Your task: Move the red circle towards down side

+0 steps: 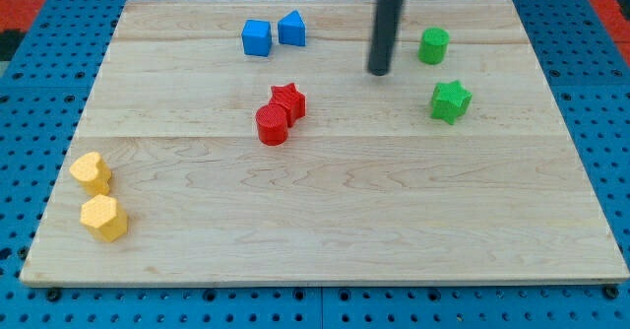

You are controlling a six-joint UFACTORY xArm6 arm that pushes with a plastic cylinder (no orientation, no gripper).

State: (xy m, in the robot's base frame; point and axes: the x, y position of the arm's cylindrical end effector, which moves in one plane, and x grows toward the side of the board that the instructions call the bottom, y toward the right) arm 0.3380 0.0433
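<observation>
The red circle lies a little left of the board's middle, touching the red star that sits just above and to its right. My tip is at the end of the dark rod that comes down from the view's top. It stands to the upper right of both red blocks, well apart from them, and left of the green circle.
A blue cube and a blue triangle sit near the top. A green star is at the right. A yellow heart and a yellow hexagon lie at the lower left of the wooden board.
</observation>
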